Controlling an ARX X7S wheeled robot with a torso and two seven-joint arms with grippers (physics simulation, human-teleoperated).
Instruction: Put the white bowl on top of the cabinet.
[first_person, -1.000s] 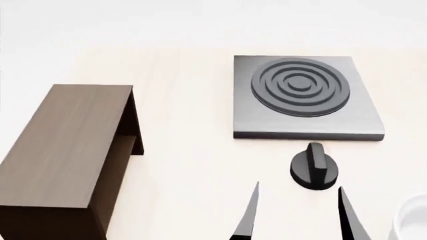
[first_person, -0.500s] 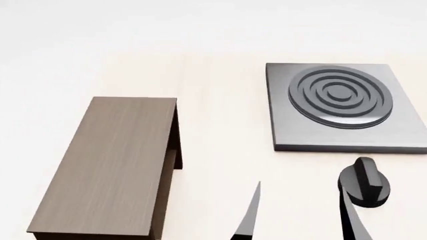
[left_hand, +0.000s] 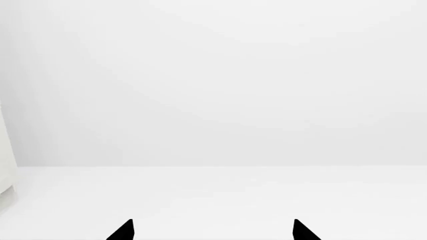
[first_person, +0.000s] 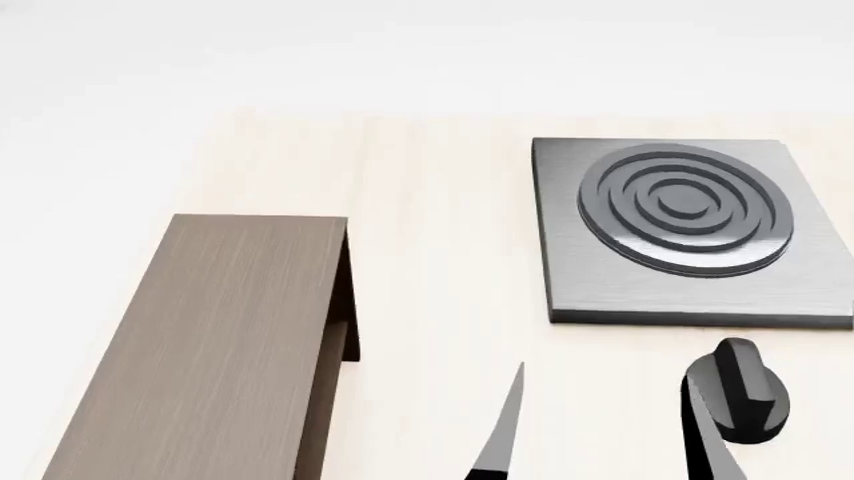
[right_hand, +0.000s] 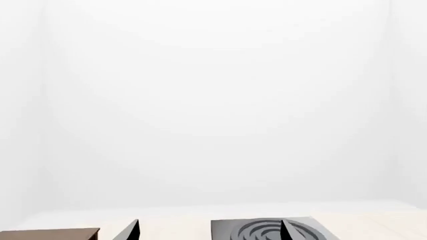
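The cabinet (first_person: 220, 350) lies lengthwise on the pale counter (first_person: 427, 250), its flat top bare, well apart from the grey stove plate (first_person: 687, 230) and the black knob (first_person: 734, 390); the white bowl shows in no view. The right claw (first_person: 601, 440) stands with its fingers apart, holding nothing, and the left claw (left_hand: 212, 231) is likewise spread before a blank white background.

Grey-brown wood-grain cabinet (first_person: 220, 350) – long, flat-topped, lying at table's left
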